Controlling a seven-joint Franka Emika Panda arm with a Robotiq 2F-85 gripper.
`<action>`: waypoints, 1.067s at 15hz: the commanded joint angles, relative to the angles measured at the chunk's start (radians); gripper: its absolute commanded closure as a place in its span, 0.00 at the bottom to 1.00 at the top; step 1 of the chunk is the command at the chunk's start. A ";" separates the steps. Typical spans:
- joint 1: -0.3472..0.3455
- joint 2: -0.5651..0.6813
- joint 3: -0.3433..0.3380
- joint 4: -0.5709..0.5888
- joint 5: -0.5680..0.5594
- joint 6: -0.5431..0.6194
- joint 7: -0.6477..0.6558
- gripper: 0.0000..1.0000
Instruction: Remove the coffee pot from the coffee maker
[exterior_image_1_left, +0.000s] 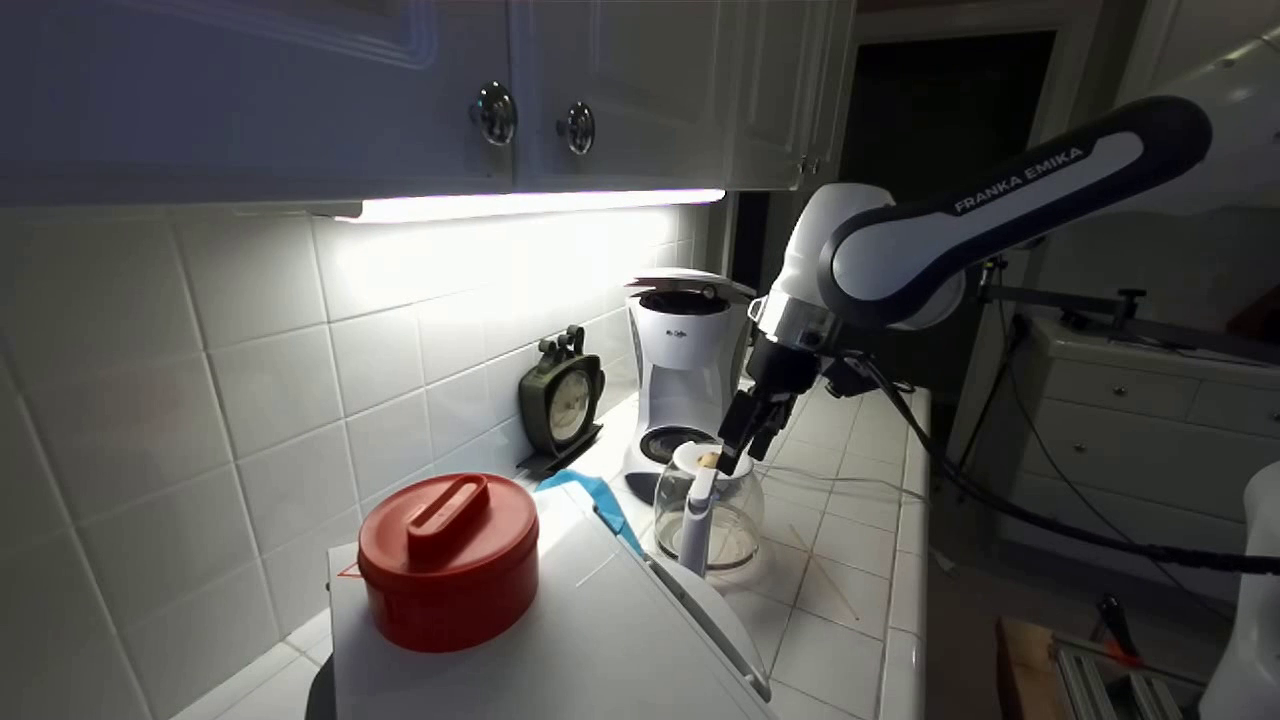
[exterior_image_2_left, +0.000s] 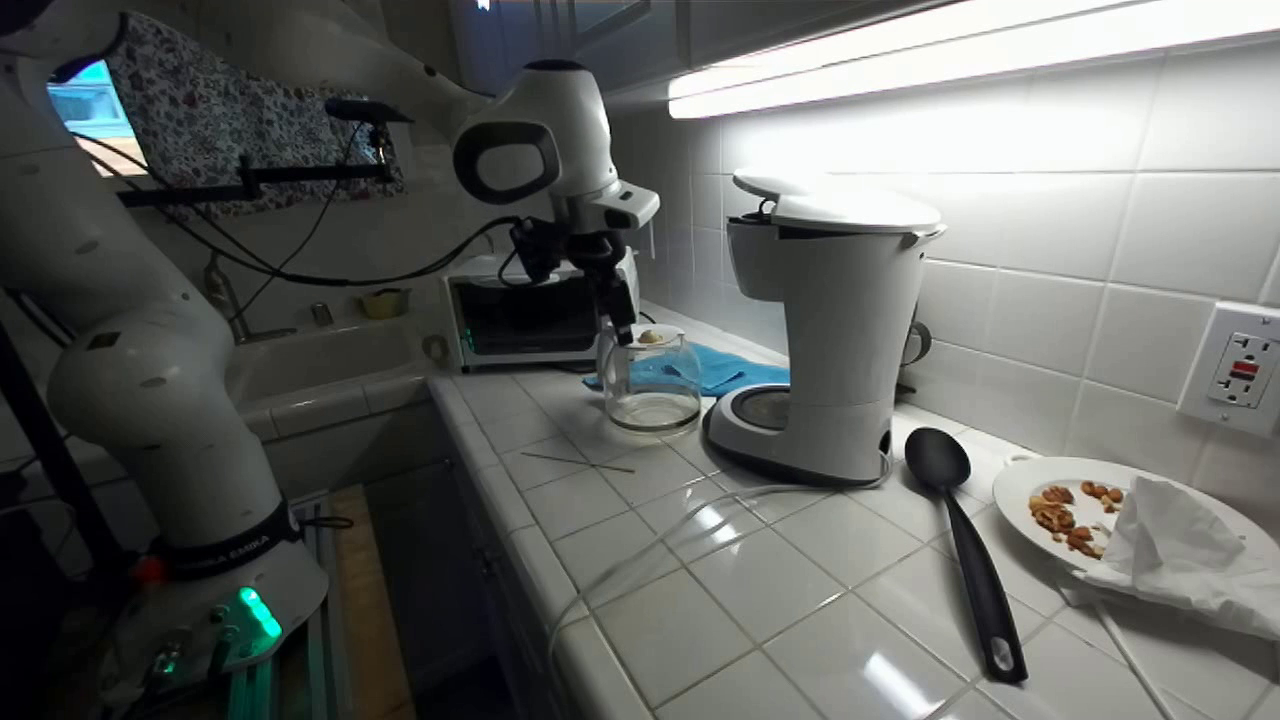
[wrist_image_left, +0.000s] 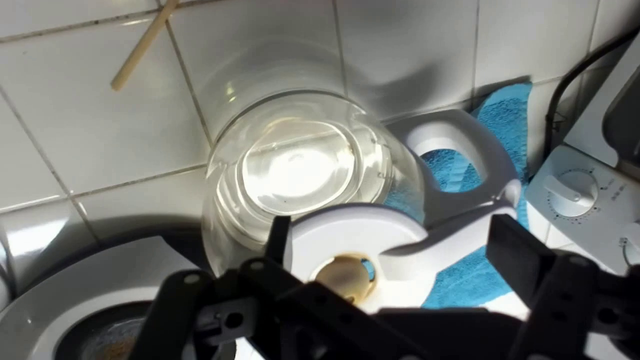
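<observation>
Currently the gripper (wrist_image_left: 392, 242) hangs at the top of the coffee pot (exterior_image_2_left: 653, 388), fingers (wrist_image_left: 520, 255) spread apart, the pot's white lid (wrist_image_left: 345, 234) showing between them in the wrist view; whether they touch it, cannot tell. Pot: clear glass carafe, upright on the tiled surface (exterior_image_2_left: 720, 610) below the gripper, off the warming plate (exterior_image_2_left: 765, 407) and just beside the base (exterior_image_2_left: 738, 447) of the coffee maker (exterior_image_2_left: 845, 335). Coffee maker stands near the gripper, white, its top cover (exterior_image_1_left: 690, 276) tilted up over a dark opening (exterior_image_1_left: 682, 302). Tan-brown patch (wrist_image_left: 345, 280) on the lid, nature unclear. Blue cloth (wrist_image_left: 462, 282) on the surface below the gripper, partly seen through the pot's handle (wrist_image_left: 495, 165) in the wrist view. Thin stick (wrist_image_left: 144, 45) flat on the surface, also lower than the gripper, apart from the pot. Farther from the gripper, beyond the cloth, a toaster oven (exterior_image_2_left: 535, 315). Past the coffee maker, reckoned from the gripper: black spoon (exterior_image_2_left: 972, 555), then a white plate (exterior_image_2_left: 1012, 500) with nuts (exterior_image_2_left: 1052, 515) and a crumpled paper napkin (exterior_image_2_left: 1180, 545). Well apart from the gripper, a red lidded container (exterior_image_1_left: 450, 570).
</observation>
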 joint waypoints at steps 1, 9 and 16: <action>-0.004 -0.008 -0.025 -0.002 -0.037 0.030 -0.113 0.00; 0.006 0.018 -0.060 0.013 -0.025 0.099 -0.313 0.00; 0.025 0.053 -0.081 0.023 0.019 0.148 -0.394 0.00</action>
